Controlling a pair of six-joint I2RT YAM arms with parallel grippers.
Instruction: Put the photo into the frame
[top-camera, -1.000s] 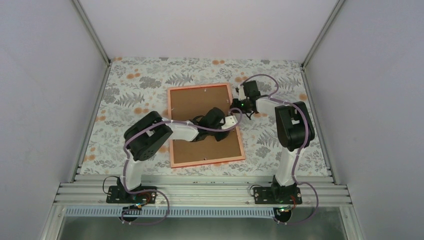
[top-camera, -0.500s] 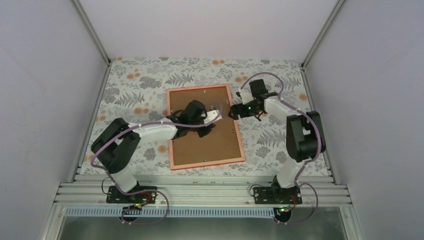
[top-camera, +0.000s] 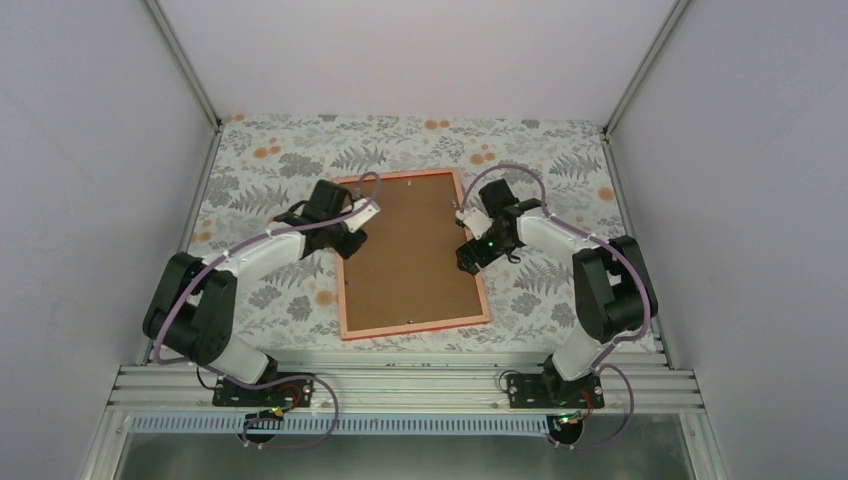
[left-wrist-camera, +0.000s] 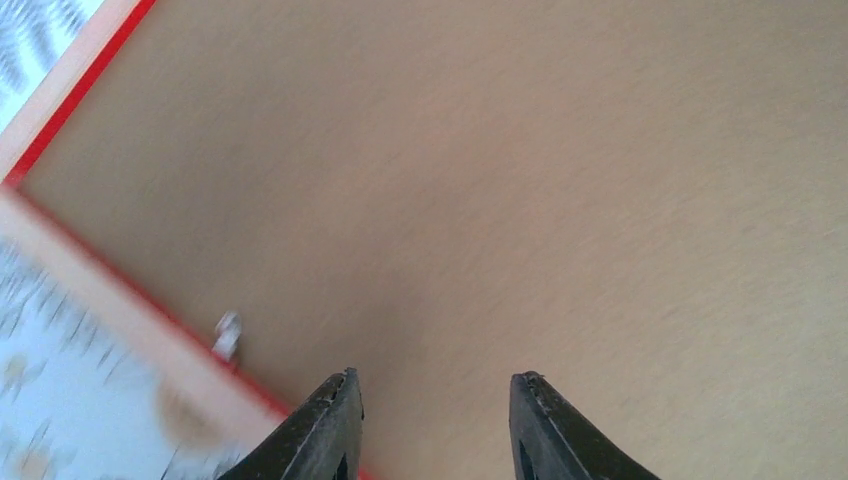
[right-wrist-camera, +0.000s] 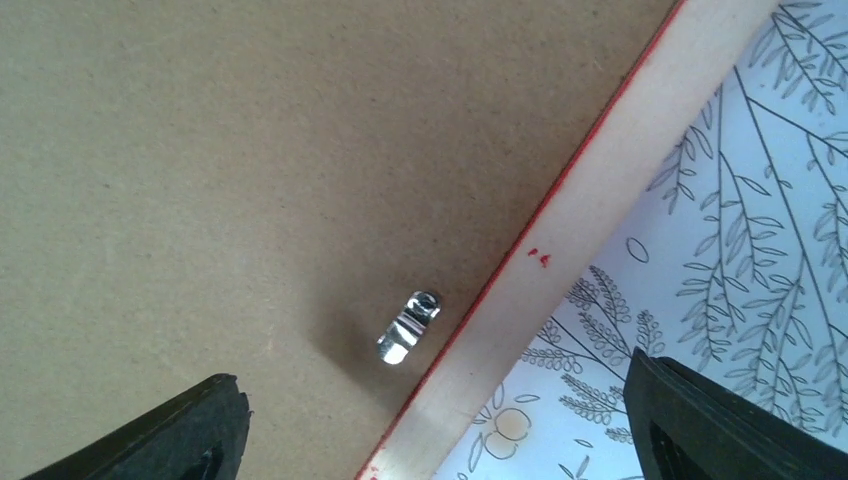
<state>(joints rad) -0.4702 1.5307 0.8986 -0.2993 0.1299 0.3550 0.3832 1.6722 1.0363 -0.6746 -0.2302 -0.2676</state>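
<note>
Three walls, floral cloth (frame atop).

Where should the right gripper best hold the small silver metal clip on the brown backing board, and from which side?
Probably its free tongue end, from above: the small silver metal clip lies flat on the brown backing board, its screwed end beside the pale orange-pink frame.

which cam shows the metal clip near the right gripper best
Right wrist: the metal clip sits sharp and close on the backing board beside the frame. Top external leaves it too small to tell; left wrist shows only another clip, blurred.
</note>
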